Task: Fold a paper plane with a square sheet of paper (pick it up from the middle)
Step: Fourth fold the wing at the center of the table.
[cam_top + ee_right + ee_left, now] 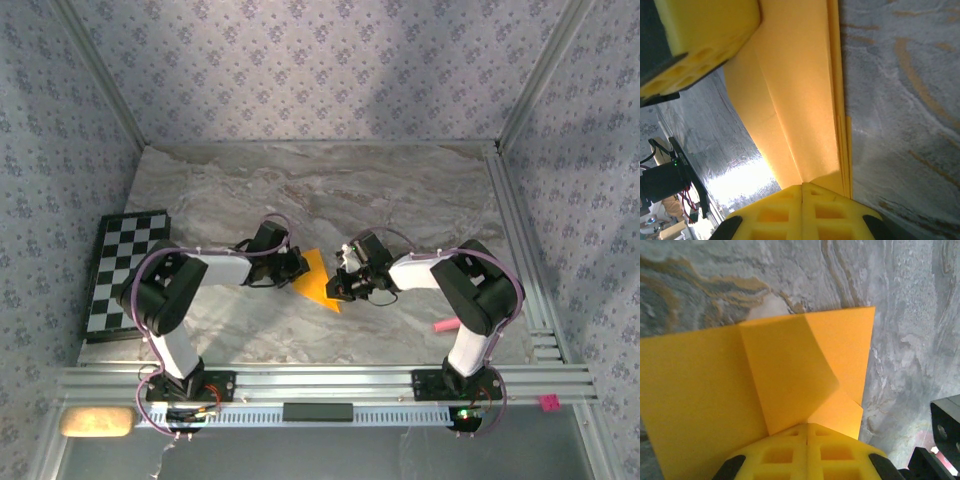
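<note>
The orange-yellow sheet of paper [316, 279] is folded into a pointed wedge and lies at the surface of the marble table between my two grippers. My left gripper [298, 266] is shut but empty over its left side. In the left wrist view the closed yellow fingertips [807, 432] press on the paper [790, 375] where a folded flap meets a flat panel. My right gripper [346, 283] is shut on the paper's right side. In the right wrist view its gripper [802, 189] clamps several stacked layers of paper [805, 95]. The left gripper's yellow finger [705, 40] shows at the top left there.
A black-and-white chequered board [125, 270] lies at the table's left edge. A pink stick [443, 325] lies on the marble beside the right arm. Patterned walls enclose the table, and aluminium rails [320, 382] run along the near edge.
</note>
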